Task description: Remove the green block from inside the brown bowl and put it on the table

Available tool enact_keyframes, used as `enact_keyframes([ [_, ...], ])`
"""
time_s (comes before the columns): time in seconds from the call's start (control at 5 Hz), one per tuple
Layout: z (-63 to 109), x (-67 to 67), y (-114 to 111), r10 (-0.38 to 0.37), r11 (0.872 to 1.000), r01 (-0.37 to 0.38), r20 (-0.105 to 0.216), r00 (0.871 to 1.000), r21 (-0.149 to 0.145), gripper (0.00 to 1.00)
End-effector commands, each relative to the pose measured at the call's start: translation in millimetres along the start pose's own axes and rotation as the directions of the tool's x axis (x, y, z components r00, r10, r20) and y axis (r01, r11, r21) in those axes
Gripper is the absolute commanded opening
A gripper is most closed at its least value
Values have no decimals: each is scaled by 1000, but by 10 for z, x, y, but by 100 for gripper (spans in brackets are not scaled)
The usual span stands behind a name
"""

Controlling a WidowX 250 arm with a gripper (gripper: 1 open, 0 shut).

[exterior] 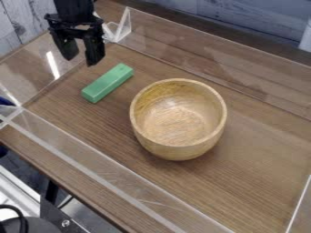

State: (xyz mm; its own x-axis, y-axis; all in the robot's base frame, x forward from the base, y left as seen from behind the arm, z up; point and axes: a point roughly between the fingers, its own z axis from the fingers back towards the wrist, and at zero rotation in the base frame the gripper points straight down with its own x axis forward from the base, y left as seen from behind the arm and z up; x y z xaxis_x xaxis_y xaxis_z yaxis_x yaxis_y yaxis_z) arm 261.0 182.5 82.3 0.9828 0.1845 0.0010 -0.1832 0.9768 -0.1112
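The block [107, 81] is seen lying flat on the table [249, 150], just beside the empty bowl [179, 118]. The claw [75, 51] hangs above it, spread and holding nothing. The placing step is judged done; only withdrawal is called for.

Single view only, set high off one corner of the table [261, 136], looking down at a slant across the wood-grain top toward the far acrylic wall [219, 36]. Close enough to fill the frame with the tabletop, the near clear wall [109, 168] cutting diagonally across the lower left. No second view for overlap.
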Motion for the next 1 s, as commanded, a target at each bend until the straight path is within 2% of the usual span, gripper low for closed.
enact_keyframes([
  [0.0, 270, 85, 117, 11, 998, -16, 87, 996, 59, 100],
  [0.8, 55, 134, 327, 59, 992, -65, 62, 996, 106, 100],
])
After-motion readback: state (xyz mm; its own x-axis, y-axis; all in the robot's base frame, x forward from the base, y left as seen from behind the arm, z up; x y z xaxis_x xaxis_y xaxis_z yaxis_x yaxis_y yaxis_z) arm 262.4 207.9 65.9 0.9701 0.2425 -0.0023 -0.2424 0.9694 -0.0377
